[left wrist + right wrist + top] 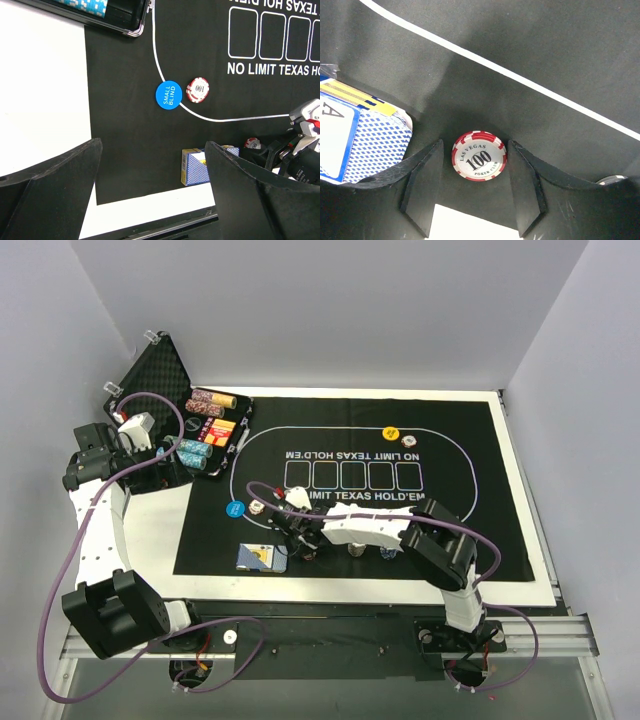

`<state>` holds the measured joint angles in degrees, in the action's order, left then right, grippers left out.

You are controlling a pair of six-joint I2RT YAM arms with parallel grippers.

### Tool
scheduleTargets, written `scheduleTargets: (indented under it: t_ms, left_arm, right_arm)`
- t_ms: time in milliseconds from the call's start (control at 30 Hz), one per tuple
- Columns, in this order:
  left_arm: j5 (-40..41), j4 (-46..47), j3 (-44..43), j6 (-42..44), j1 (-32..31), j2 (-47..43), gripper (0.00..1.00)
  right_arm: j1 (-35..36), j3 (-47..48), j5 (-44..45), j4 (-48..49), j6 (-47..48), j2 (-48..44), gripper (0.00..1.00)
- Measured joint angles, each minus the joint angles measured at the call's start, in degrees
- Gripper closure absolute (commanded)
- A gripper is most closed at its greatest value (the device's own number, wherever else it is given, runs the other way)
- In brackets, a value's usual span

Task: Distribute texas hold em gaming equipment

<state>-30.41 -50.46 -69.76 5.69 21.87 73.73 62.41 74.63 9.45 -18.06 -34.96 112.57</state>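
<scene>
A red-and-white 100 poker chip stack (pixel 479 155) lies on the black felt mat (pixel 530 45) between the fingers of my right gripper (pixel 476 165). The jaws stand open on either side of it, a thin gap at each side. A blue-backed card box (pixel 365 135) lies just left of it. In the top view my right gripper (pixel 300 537) is low over the mat's near left. The blue small blind button (pixel 168 94) sits on the white oval line, and another 100 chip just inside it. The yellow button (pixel 391 434) lies at the far side. My left gripper (pixel 152 190) hangs open and empty above the mat's left edge.
The open black case (pixel 165 410) at the far left holds rows of chips (pixel 205 425). Two more chips (pixel 355 548) lie under the right arm near the mat's front edge. The card box (pixel 259 558) sits at the mat's near left, by the white table edge (pixel 200 585).
</scene>
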Motion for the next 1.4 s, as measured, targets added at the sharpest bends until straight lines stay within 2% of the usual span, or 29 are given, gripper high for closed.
scheduleTargets:
  t_ms: [633, 933, 1167, 1400]
  left_arm:
    - [0.2, 0.0, 0.0, 0.1, 0.0, 0.0, 0.05]
    - [0.2, 0.0, 0.0, 0.2, 0.0, 0.0, 0.05]
    - [0.2, 0.0, 0.0, 0.5, 0.1, 0.0, 0.05]
    - [0.2, 0.0, 0.0, 0.6, 0.3, 0.0, 0.05]
  right_arm:
    - [1.2, -3.6, 2.1, 2.5, -1.9, -2.3, 0.51]
    - [1.4, -4.0, 1.7, 2.3, -2.1, -2.6, 0.55]
    - [1.4, -4.0, 1.4, 1.9, -2.2, -2.7, 0.69]
    - [1.2, -3.8, 0.9, 1.5, -2.1, -2.7, 0.8]
